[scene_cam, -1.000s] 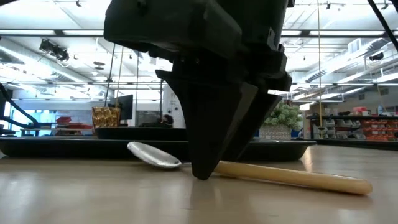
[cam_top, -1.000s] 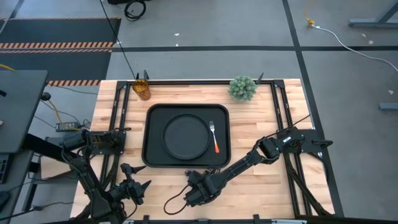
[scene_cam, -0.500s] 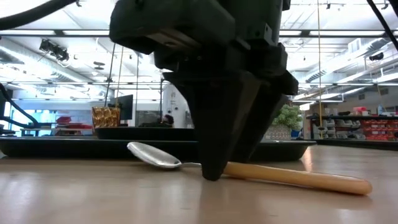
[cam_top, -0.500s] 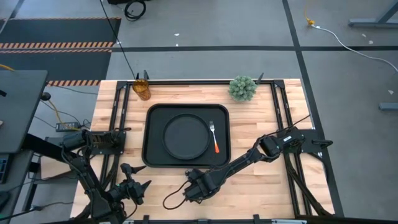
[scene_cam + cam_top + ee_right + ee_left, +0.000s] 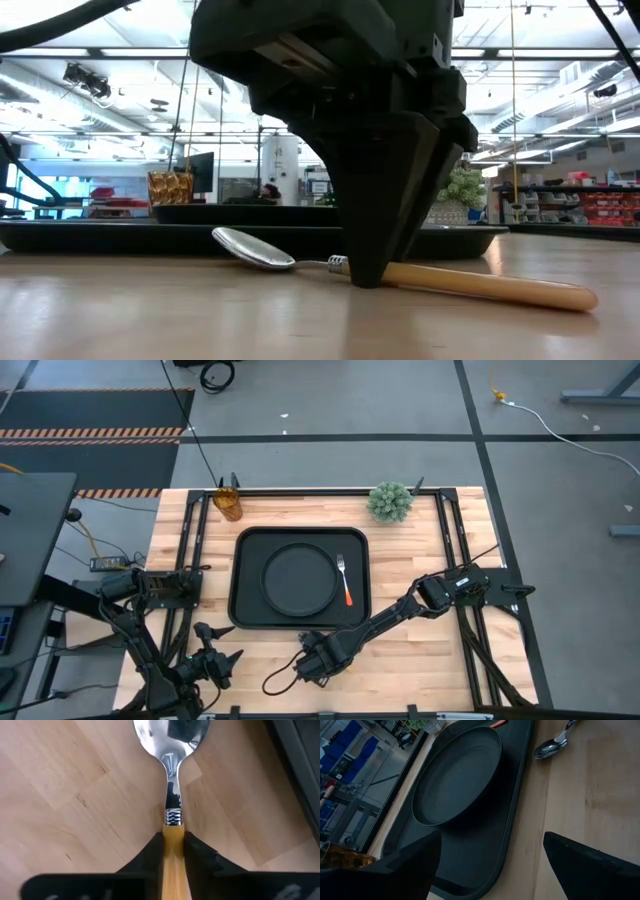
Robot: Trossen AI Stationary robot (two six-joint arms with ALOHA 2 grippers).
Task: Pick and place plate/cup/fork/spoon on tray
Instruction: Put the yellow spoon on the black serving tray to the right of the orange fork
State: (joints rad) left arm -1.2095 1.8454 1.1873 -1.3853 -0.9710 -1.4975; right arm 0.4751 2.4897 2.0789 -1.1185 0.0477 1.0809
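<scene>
The spoon point(image 5: 470, 284), silver bowl and orange handle, lies flat on the wooden table in front of the tray's near rim. My right gripper point(image 5: 173, 854) stands over it, pointing down, shut on its handle. The black tray point(image 5: 243, 615) holds the round plate point(image 5: 298, 578) and, beside it, the fork point(image 5: 344, 580). The amber cup point(image 5: 229, 505) stands at the table's far left. My left gripper point(image 5: 216, 660) waits open at the near left, touching nothing; its wrist view shows the plate point(image 5: 457, 780) and the spoon's bowl point(image 5: 551, 748). My right gripper pinches the spoon's orange handle point(image 5: 173, 836) between its two fingers, just behind the metal collar at the bowl end. The fingers point(image 5: 365, 268) come from above, pointing down, and lie across the handle. The spoon still lies on the table.
A spiky green plant point(image 5: 390, 502) stands at the far right of the table. A black cable point(image 5: 280, 682) loops on the wood by the right gripper. Bare wood lies to the right of the tray.
My right gripper has tipped a little, and its fingertips have shifted along the spoon from the metal neck onto the start of the orange handle. The spoon's bowl has slid very slightly; the spoon stays on the table.
</scene>
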